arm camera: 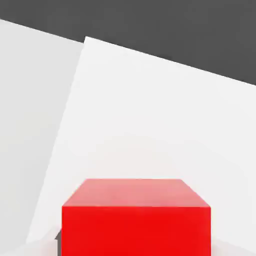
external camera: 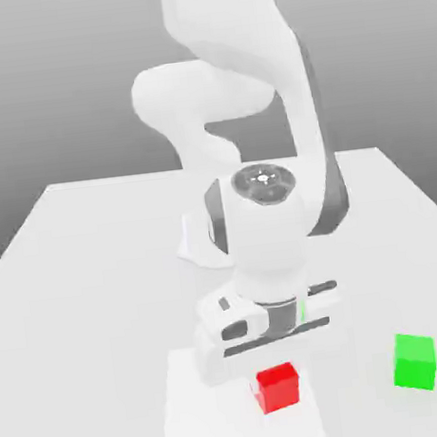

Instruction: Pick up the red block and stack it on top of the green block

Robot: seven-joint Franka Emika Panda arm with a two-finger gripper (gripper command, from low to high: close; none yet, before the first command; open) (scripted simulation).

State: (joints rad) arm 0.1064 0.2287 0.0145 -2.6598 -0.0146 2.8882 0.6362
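Exterior view: closed on the red block (external camera: 279, 388), the end effector (external camera: 277, 378) grips its sides, apparently leaving the base free for the green block (external camera: 414, 363), toward the counter's (external camera: 89, 304) right edge.

1 arm (external camera: 241, 43) bent at elbow, wrist (external camera: 264, 227) upright, tool (external camera: 276, 388) pointing down.

Tabletop (external camera: 89, 304): robot arm (external camera: 266, 226), base behind both blocks; pale panel (external camera: 212, 424), at front. One block (external camera: 279, 388): below gripper (external camera: 279, 393), over panel. Other block (external camera: 415, 361): exterior view's right, beyond panel.
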